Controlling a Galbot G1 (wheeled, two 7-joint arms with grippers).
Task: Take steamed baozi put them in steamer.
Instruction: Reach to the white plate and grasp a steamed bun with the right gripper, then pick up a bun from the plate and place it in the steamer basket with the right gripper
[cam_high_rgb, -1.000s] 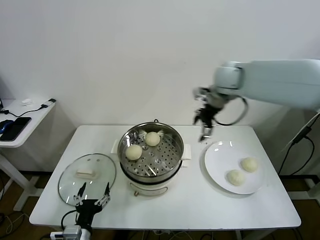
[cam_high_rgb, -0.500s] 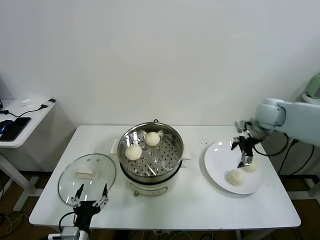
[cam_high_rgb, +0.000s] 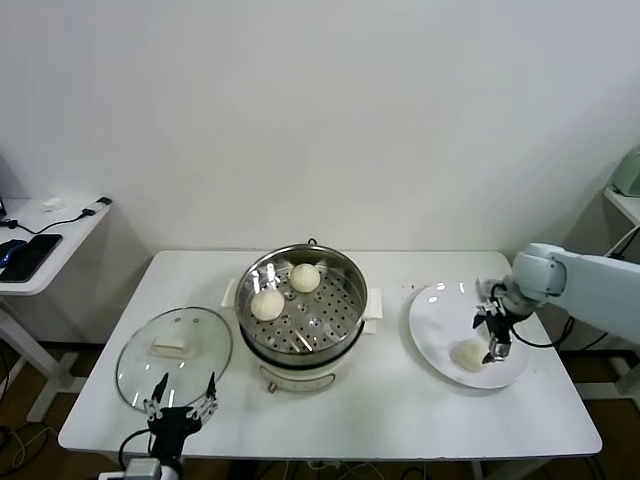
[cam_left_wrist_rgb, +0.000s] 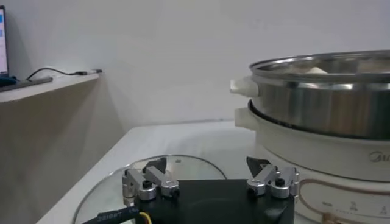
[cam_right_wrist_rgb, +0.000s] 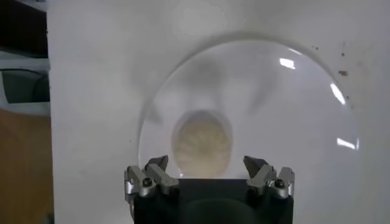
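Since earlier our right gripper (cam_high_rgb: 492, 337) drops from high up to plate (cam_high_rgb: 437, 340), jaws wide | one bun (cam_high_rgb: 468, 354) at its 7 o'clock, other hidden | risk: dough squashes | left gripper (cam_high_rgb: 181, 395) wide, parked

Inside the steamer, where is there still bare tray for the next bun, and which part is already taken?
In the steamer, the perforated tray is bare on the side toward the plate and along the near rim. The far-left part is crowded: two baozi sit there. The right gripper hangs open over the plate's buns.
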